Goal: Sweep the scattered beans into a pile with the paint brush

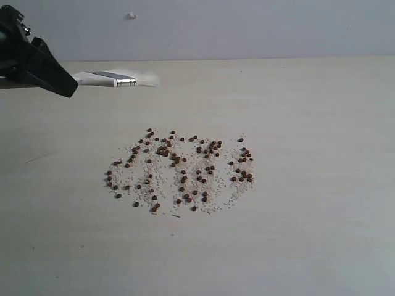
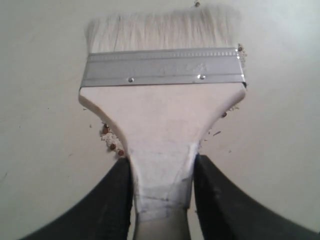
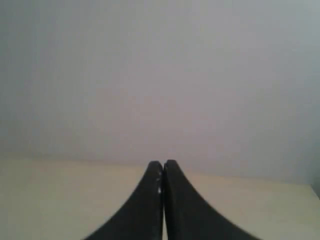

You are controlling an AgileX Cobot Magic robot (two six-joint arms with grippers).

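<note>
Wooden paint brush (image 2: 160, 125), shiny metal ferrule (image 2: 162, 66)

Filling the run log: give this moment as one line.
left pincer: shut on paint brush | right pincer: shut, empty | beans: scattered

The exterior view looks down at a slant, from some way off, across the pale cream desk (image 1: 321, 246) to a grey-white wall (image 1: 247, 28), with the scattered reddish-brown beans (image 1: 182, 169) mid-frame. The left wrist view sits close behind the black left hand (image 2: 162, 160), facing along the flat cream-handled paint brush (image 2: 162, 115) onto the desk; the exterior view shares that brush. The right wrist view looks low past the black right hand (image 3: 163, 162) toward the wall.
</note>
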